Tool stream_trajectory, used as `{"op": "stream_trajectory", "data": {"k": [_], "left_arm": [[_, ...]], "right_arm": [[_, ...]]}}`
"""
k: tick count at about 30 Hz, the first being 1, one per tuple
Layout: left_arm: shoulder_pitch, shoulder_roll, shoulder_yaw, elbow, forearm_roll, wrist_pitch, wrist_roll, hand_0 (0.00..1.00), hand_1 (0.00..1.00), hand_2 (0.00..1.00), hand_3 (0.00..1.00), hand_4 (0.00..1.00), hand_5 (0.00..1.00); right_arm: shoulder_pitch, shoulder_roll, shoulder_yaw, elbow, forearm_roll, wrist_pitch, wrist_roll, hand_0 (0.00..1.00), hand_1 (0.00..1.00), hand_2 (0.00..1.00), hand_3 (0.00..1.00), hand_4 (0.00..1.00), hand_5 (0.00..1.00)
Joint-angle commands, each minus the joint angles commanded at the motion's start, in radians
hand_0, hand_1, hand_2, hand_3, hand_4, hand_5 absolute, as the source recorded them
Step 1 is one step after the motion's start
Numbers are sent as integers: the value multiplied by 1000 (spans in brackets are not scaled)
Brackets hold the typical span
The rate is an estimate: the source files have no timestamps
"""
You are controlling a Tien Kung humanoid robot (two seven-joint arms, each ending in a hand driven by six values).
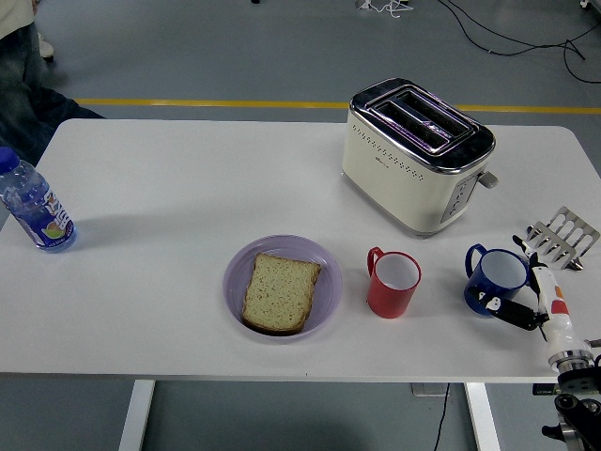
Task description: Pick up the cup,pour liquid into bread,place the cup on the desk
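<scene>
A blue cup (495, 279) stands on the white table (188, 188) at the front right, handle to the left. A red cup (392, 283) stands to its left. A slice of bread (280, 291) lies on a purple plate (325, 261) at the front middle. My right hand (508, 273) comes in from the lower right corner. Its black fingers (519, 246) are spread around the blue cup's right side, with the thumb low at the cup's front. The cup rests on the table. My left arm is out of view.
A cream toaster (413, 155) stands behind the cups. A small metal rack (562, 237) lies at the right edge, just behind my hand. A water bottle (33, 207) stands at the far left. A person (23, 66) stands at the top left corner.
</scene>
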Motion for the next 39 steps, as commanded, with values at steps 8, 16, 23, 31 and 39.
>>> {"op": "stream_trajectory", "data": {"k": [8,16,23,31,39], "left_arm": [[2,0,5,0,-1,-2,0,345,315,403,642,368,998],[-1,1,11,0,-8,-2,-1,345,315,403,642,368,998],[-3,1,16,0,-16,-2,-1,346,317,401,642,368,998],[-5,3,17,0,-14,-5,-1,346,316,401,642,368,998],[-7,4,14,0,-13,0,-2,346,315,400,642,368,998]], "right_arm": [[-4,1,1,3,3,11,-2,778,743,902,998,966,51],[-3,0,4,7,0,16,-6,872,827,958,998,971,48],[-13,-4,20,54,-4,13,-9,888,836,966,998,973,46],[-31,-22,41,163,-18,15,-27,898,845,972,998,975,50],[-53,-45,96,339,-49,-11,-53,903,851,974,998,981,59]]}}
